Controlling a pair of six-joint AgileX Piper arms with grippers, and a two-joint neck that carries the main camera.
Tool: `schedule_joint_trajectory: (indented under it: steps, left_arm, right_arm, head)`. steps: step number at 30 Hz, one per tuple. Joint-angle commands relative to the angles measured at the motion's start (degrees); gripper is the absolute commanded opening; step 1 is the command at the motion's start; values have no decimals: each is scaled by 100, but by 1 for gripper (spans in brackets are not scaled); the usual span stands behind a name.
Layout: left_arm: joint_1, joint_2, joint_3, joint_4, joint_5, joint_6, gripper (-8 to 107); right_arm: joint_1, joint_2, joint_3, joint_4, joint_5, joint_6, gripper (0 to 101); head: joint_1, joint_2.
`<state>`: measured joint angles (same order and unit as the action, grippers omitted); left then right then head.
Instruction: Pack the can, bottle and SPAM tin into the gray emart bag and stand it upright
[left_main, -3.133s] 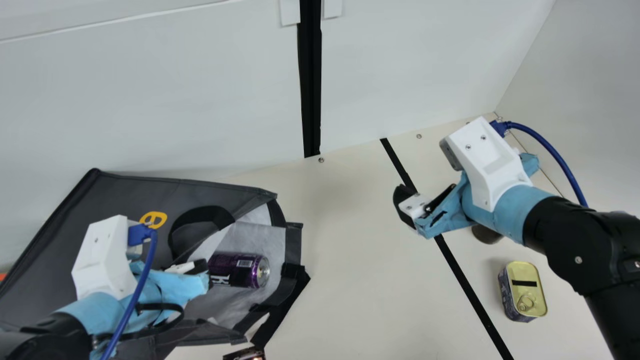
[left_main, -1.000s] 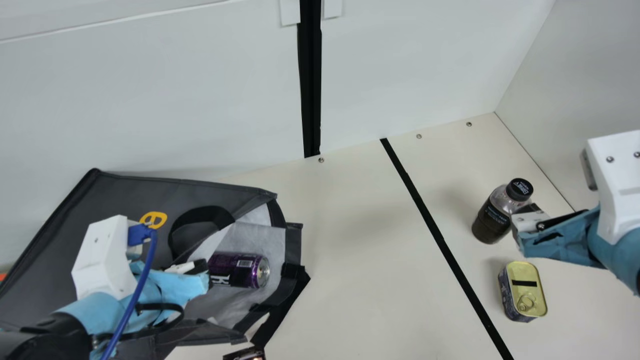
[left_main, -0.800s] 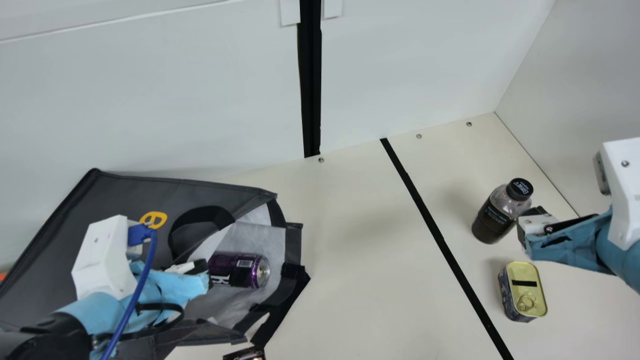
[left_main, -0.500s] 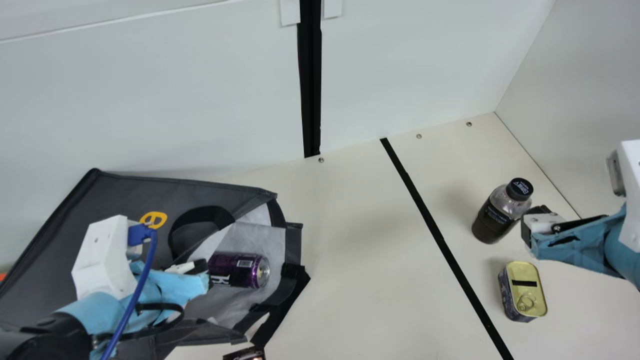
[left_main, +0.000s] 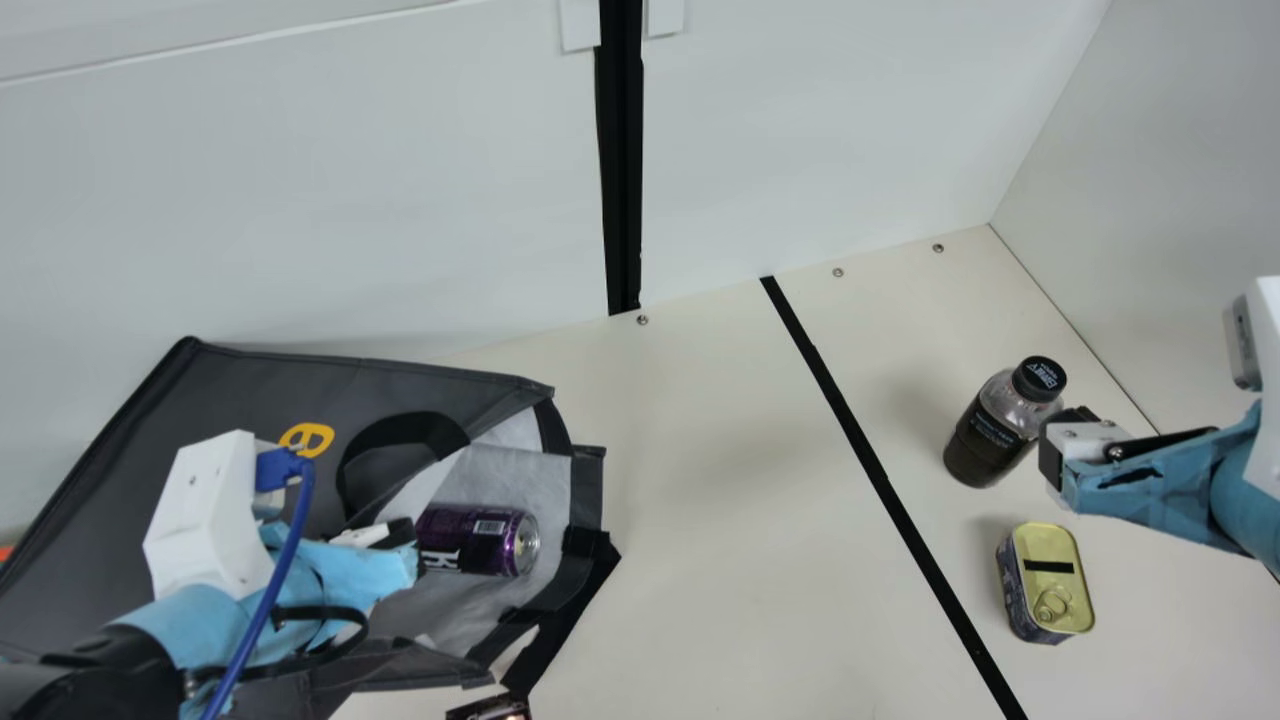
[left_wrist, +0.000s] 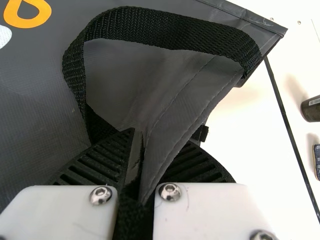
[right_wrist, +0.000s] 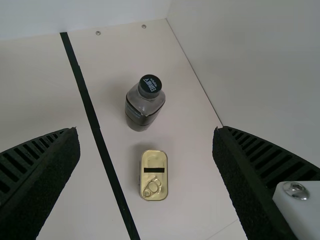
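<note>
The table (left_main: 740, 560) stretches wide between the bag's open edge (left_main: 587, 500) and the bottle (left_main: 985, 440).

A cream desk (left_main: 740, 560) with a slanting black line (left_main: 860, 445) (screws (left_main: 838, 272) dot the far edge); behind, a white wall (left_main: 350, 200).

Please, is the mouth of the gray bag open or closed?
Open: the gray bag gapes, showing its pale lining and the purple can inside.
</note>
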<state>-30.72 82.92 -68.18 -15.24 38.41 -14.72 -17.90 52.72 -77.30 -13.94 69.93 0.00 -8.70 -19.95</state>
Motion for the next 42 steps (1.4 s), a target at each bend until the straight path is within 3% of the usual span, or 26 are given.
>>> schedule_joint_trajectory:
  steps: [1,23,42]
  left_arm:
    - [0,0,0,0,0,0,-8]
    - [0,0,0,0,0,0,-8]
    - [0,0,0,0,0,0,-8]
  right_arm:
    - [-11,15,1,21,-3,-21,95]
    - [-232,486,-356,211,-3,-302,95]
    - [-983,978,-712,906,-3,-1056,95]
  head:
    - [-130,-5]
    - [-130,-5]
    - [-130,-5]
